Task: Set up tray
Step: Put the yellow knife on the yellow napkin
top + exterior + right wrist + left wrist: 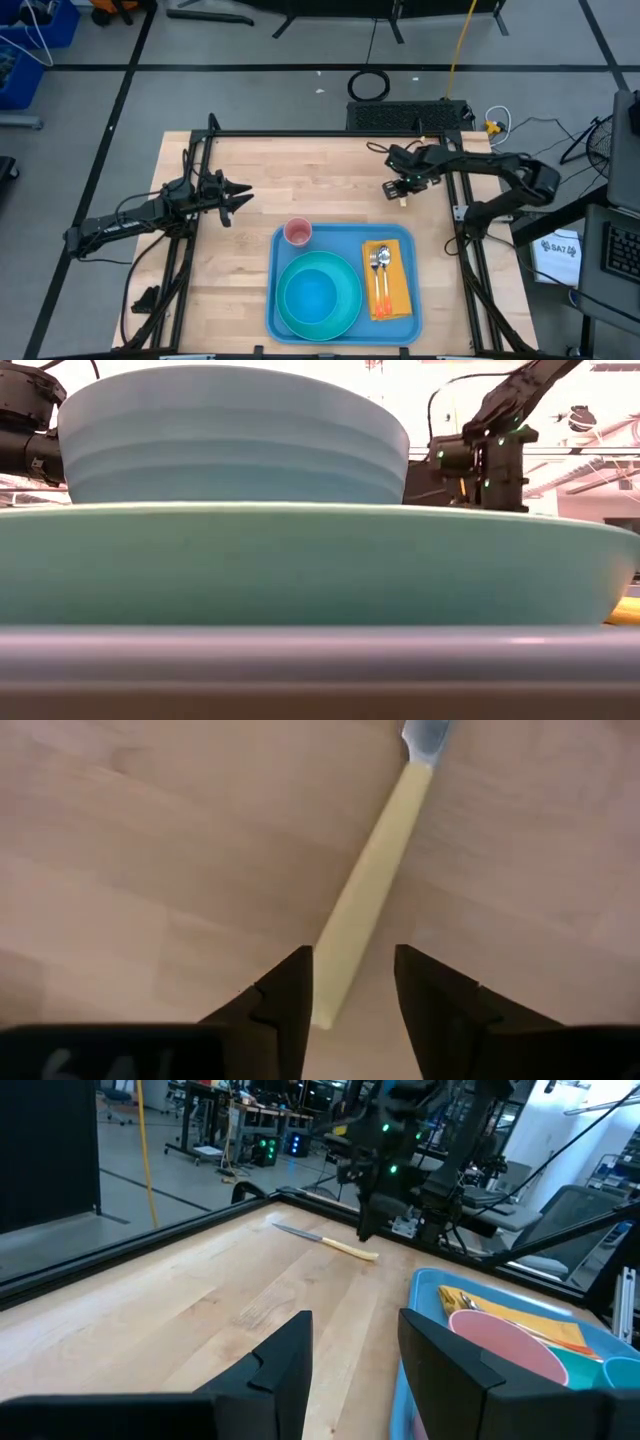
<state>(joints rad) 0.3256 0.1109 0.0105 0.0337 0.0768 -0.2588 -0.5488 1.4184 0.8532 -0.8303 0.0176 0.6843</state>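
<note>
Knife, a yellow-handled table knife with a steel blade (372, 885), lies flat on the pale wooden table (300, 175) directly under the right pincer (352, 985). The butt of the handle sits in the gap between the two dark fingers, which are spread with nothing between them; I cannot tell whether they touch the handle. Long axis of the knife runs away from the pincer at a slight slant, blade end farthest out. Judgement: the fingers straddle the handle across its width, so a short descent and a squeeze should take it near the butt.

In the high view the right pincer (403, 186) hangs over the far right part of the table, well apart from the large flat light-blue plastic tray (343, 236). The tray rests at the near edge of the table, centre-right. It carries a round teal plate with a bowl on it (318, 293), a pink cup (298, 232) at its far left corner, and an orange napkin (398, 290) with a spoon and fork (380, 262) on its right side.

Right arm reaches in from the right edge, elbow bent, wrist pointing down. It is plainly the nearer arm.

Left pincer (232, 197) waits over the left of the table, fingers spread and empty, pointing toward the centre.

Judgement: the knife is the last piece missing from the tray.
</note>
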